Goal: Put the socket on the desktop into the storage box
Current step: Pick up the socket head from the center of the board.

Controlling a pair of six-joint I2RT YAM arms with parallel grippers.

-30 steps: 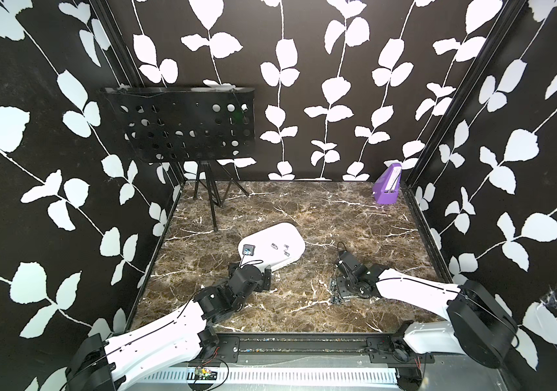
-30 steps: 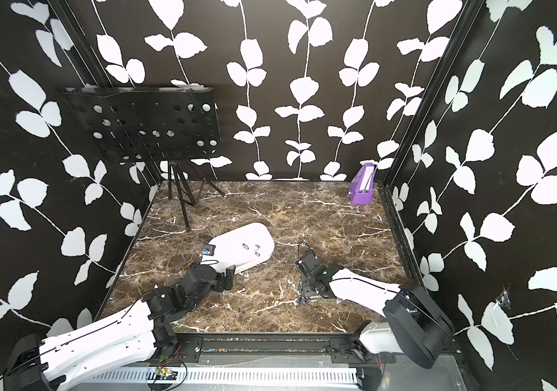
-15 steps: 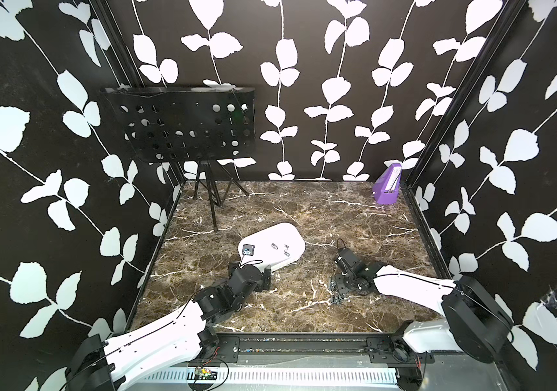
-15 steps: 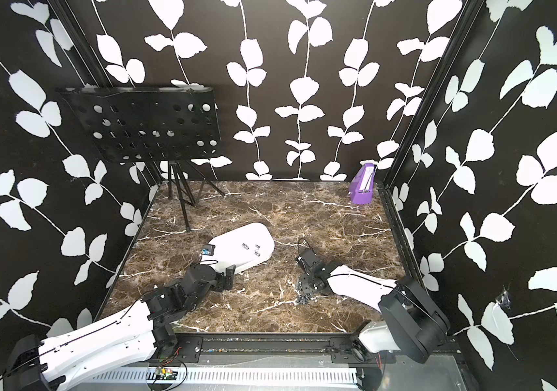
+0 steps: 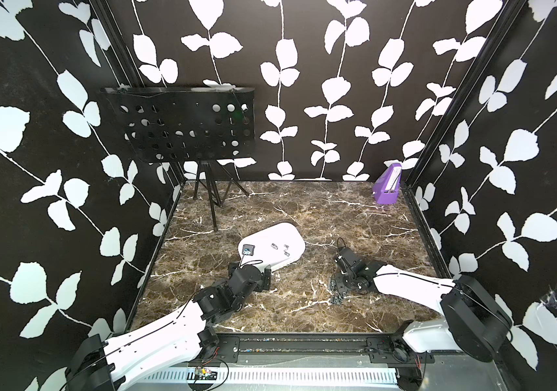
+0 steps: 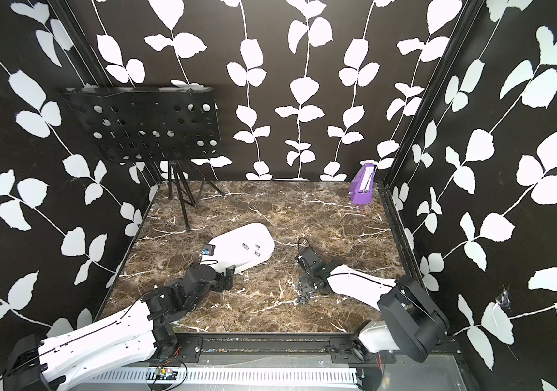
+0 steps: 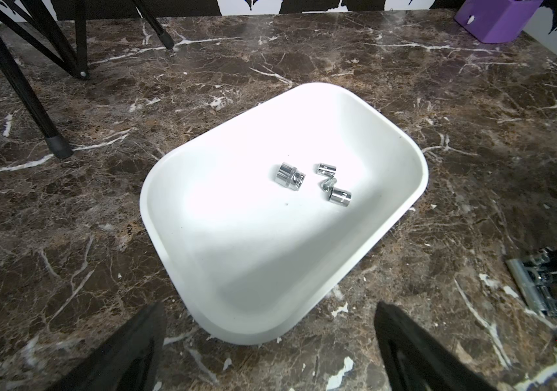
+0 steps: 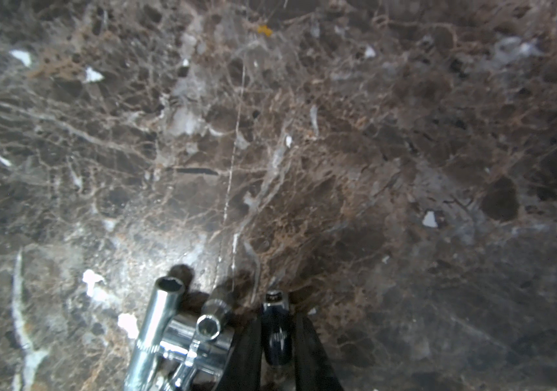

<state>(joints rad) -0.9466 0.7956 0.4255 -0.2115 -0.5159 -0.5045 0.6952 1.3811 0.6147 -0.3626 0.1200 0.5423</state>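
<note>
The white storage box [image 5: 279, 233] [image 6: 248, 232] [image 7: 236, 243] lies mid-desktop with several chrome sockets [image 7: 290, 176] in it. My left gripper [image 7: 268, 309] [image 5: 261, 278] stands open and empty at the box's near corner. To the right of the box, my right gripper [image 8: 276, 318] [image 5: 337, 290] [image 6: 304, 288] is down on the desktop, shut on a small dark-looking socket [image 8: 273, 333] that sits between its two fingers. Right beside it lies a cluster of loose chrome sockets [image 8: 182, 335] [image 5: 336, 298], among them a long one [image 8: 160, 315].
A purple upright box [image 5: 387, 189] stands in the far right corner. A black perforated music stand [image 5: 189, 125] on a tripod [image 7: 50, 135] occupies the back left. A small black module [image 5: 247, 250] with a cable sits at the box's left corner. Dark walls close in three sides.
The right gripper's fingers have drawn together onto the socket, and the right arm has shifted slightly over the cluster. The left arm has not moved.
</note>
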